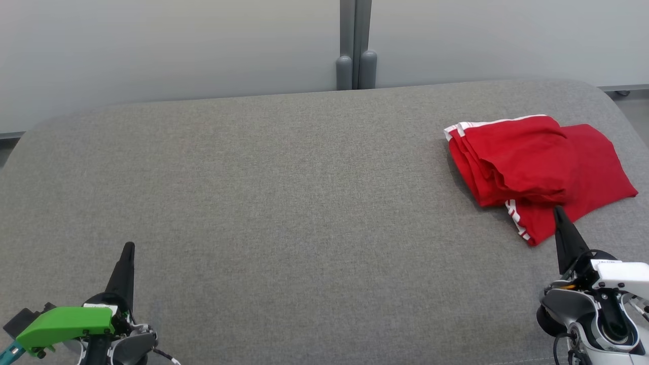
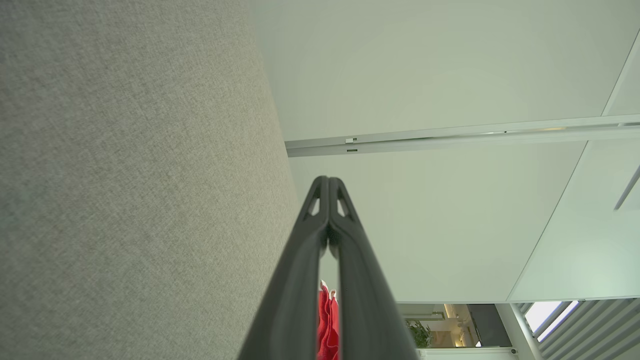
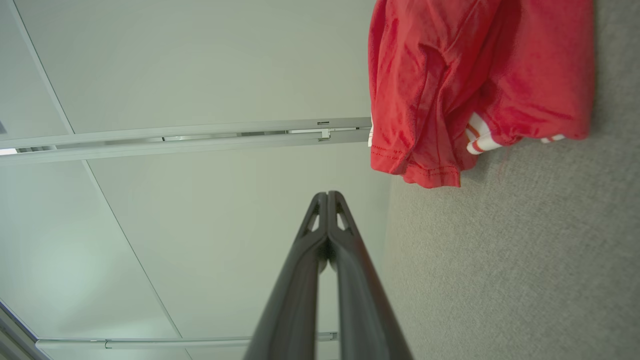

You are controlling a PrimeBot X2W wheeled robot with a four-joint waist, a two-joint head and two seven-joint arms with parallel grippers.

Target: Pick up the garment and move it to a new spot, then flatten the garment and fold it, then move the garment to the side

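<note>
The garment (image 1: 537,167) lies on the far right of the grey surface (image 1: 304,203), folded into a loose red stack with white striped trim at its left and near edges. One folded layer sits on top, and a flatter layer sticks out to the right and toward the near side (the folds look soft, not crisp).

The right gripper (image 1: 559,210) is at the near right, its two dark fingers pressed together with nothing between them. Its tip points at the garment's near edge. In the right wrist view the gripper (image 3: 327,195) is apart from the cloth (image 3: 450,75), which lies beyond it and to one side.

The left gripper (image 1: 129,248) is at the near left, well apart from the garment and over bare surface. Its fingers are also pressed together and hold nothing. In the left wrist view the tips (image 2: 328,180) meet, and a sliver of the red garment (image 2: 327,325) shows through the gap lower down.

A pale wall (image 1: 177,45) rises behind the surface.
</note>
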